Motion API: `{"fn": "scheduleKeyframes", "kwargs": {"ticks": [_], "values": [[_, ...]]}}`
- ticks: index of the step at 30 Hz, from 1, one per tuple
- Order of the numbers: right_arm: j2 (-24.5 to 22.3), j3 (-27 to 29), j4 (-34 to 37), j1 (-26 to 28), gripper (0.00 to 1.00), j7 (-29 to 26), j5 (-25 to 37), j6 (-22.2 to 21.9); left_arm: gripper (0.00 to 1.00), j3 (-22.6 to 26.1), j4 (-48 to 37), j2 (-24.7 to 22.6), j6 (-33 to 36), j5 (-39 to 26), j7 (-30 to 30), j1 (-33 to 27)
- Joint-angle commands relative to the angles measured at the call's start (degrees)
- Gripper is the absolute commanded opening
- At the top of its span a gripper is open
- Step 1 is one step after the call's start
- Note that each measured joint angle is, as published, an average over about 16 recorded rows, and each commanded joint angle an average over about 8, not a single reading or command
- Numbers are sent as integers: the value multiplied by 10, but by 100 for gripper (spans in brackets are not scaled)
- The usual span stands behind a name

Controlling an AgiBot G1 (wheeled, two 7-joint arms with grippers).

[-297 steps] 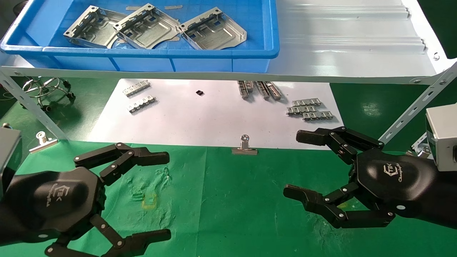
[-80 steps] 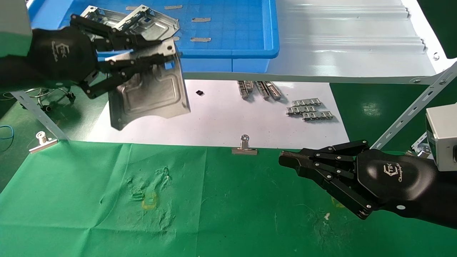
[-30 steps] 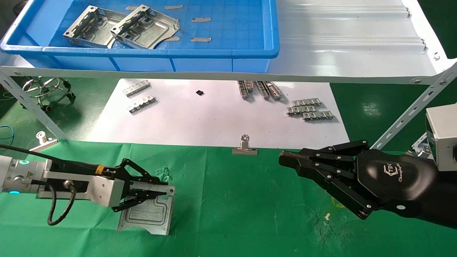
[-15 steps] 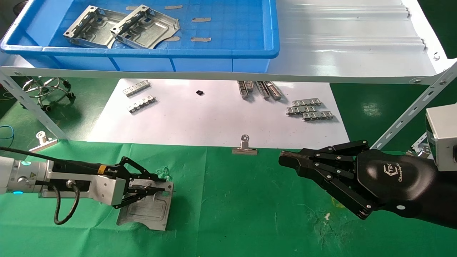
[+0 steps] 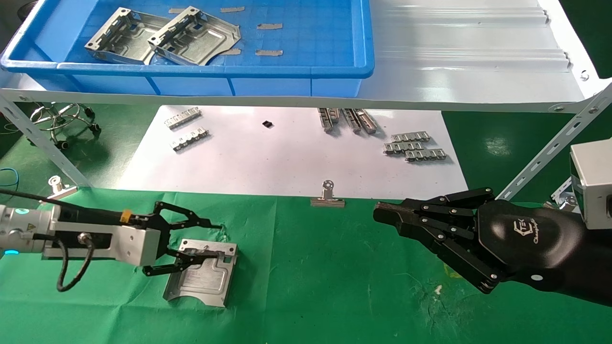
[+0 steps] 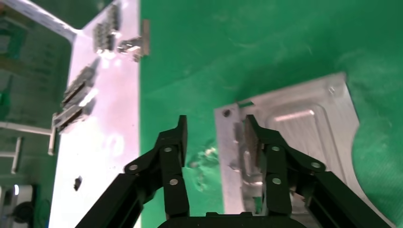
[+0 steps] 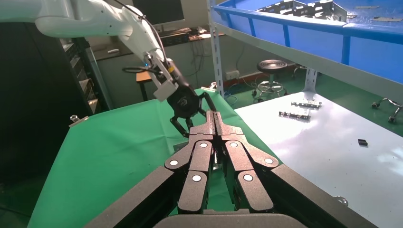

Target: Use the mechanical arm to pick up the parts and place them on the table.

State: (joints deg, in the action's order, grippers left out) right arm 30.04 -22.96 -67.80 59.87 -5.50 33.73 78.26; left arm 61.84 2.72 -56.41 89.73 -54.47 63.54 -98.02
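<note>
Head cam high, facing down; wrist cams low; shared green table [image 5: 334, 286].

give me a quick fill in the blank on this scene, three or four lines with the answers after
1. The part lies flat on the ____ cloth of the table.
2. The left gripper has its fingers ____ beside that part.
3. The blue bin holds ____ parts.
4. The right gripper has its fingers ____, holding nothing.

Missing words: green; open; two; shut
</note>
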Motion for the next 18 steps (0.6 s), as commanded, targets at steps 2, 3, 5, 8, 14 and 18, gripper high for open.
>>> {"fn": "scheduleKeyframes", "kwargs": {"ticks": [2, 3, 5, 8, 14, 18], "values": [[0, 0, 0, 0, 0, 0, 0, 0, 100, -5, -1, 5, 11, 8, -19, -4], [0, 0, 0, 0, 0, 0, 0, 0, 100, -7, 5, 9, 14, 12, -32, -4], [0, 0, 0, 0, 20, 0, 0, 0, 100, -11, 22, 19, 17, 22, -58, -2], [0, 0, 0, 0, 57, 0, 0, 0, 100, -16, 41, 28, 20, 30, -90, 2], [0, 0, 0, 0, 100, 0, 0, 0, 100, -48, 88, 41, 17, 37, -145, 26], [0, 0, 0, 0, 100, 0, 0, 0, 100, -78, 133, 54, 12, 44, -188, 51]]}}
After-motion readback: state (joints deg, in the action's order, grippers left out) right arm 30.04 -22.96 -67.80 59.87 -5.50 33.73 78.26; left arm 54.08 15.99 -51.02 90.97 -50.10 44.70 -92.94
